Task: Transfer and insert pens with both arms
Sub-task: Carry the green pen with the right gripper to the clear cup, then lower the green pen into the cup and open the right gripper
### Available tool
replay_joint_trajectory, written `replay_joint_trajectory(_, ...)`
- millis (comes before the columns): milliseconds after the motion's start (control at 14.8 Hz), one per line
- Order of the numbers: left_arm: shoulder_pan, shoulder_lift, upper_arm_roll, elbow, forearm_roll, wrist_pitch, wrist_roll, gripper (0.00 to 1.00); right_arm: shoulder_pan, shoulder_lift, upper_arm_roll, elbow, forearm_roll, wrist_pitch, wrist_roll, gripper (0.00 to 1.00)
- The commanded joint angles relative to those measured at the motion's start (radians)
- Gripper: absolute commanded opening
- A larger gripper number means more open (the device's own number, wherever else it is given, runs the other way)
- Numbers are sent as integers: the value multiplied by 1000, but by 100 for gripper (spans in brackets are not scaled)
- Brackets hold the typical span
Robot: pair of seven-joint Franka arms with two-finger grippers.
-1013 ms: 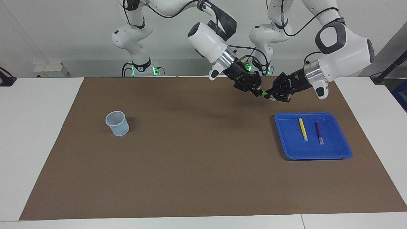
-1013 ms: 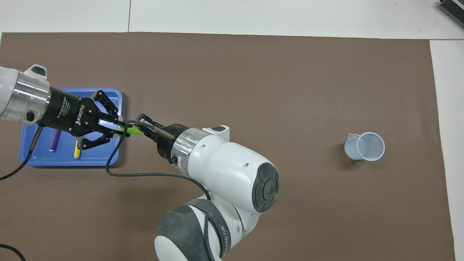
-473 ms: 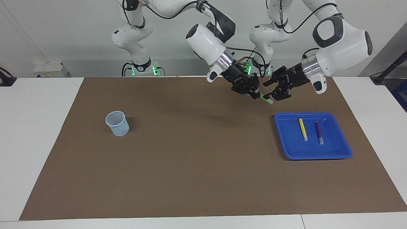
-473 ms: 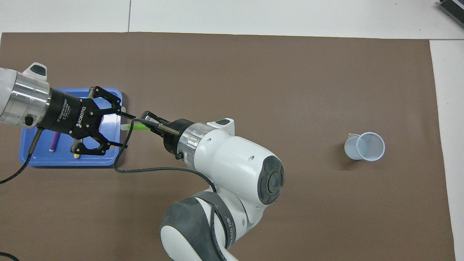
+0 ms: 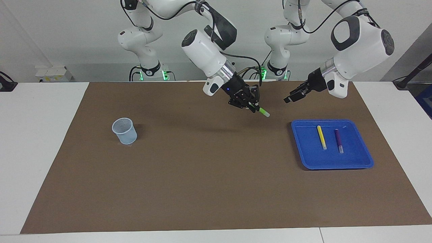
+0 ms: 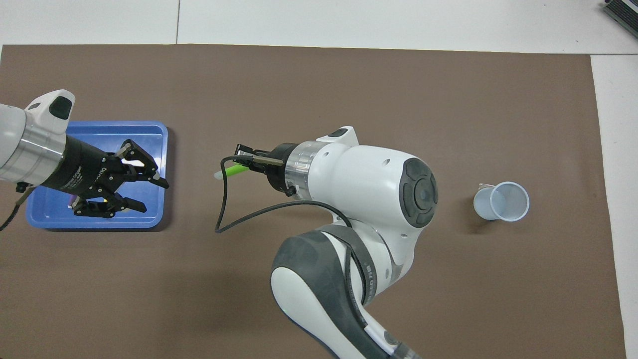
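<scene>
The green pen [image 5: 262,111] is clamped at its coloured end in the closed fingers of the right gripper [image 5: 252,107], with its pale end projecting free and angled down toward the brown mat [image 5: 202,175]. It is carried in the air over bare mat, between the blue tray [image 5: 354,163] and the middle of the table. A second ago both grippers were closed on this pen at once; since then the left gripper [image 5: 291,98] has released it, pulled away toward the left arm's end of the table, and now hangs above the tray with its fingers spread apart and nothing between them, as the overhead view confirms [image 6: 130,187]. The right gripper has meanwhile drawn the pen away from the handover point. This indicates that the handover is complete and that the pen is now held by the right arm alone. The remaining travel is toward the pale blue cup [image 5: 124,130], which stands upright at the right arm's end of the table, well apart from the pen; insertion will probably require the pale end to be turned downward over the cup's mouth. The yellow pen [image 5: 321,137] and the dark purple pen [image 5: 338,140] lie side by side, apart, in the tray and are not yet transferred, so the left gripper is well placed for the next pick.
</scene>
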Motion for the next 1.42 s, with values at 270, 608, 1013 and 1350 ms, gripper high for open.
replay_joint_trajectory(270, 80, -34, 11, -40, 153, 37, 534, 62, -173, -103, 11, -43, -215, -328, -207, 0)
replay_joint_trajectory(608, 87, -34, 11, -113, 283, 219, 694, 62, -376, -170, 9, -48, -368, -601, -518, 0)
replay_joint_trajectory(1013, 129, 3, 11, -178, 345, 392, 842, 62, -658, -236, 12, -166, -586, -673, -902, 0)
replay_joint_trajectory(1350, 153, 66, 11, -201, 389, 509, 896, 62, -731, -327, 11, -399, -588, -508, -953, 0)
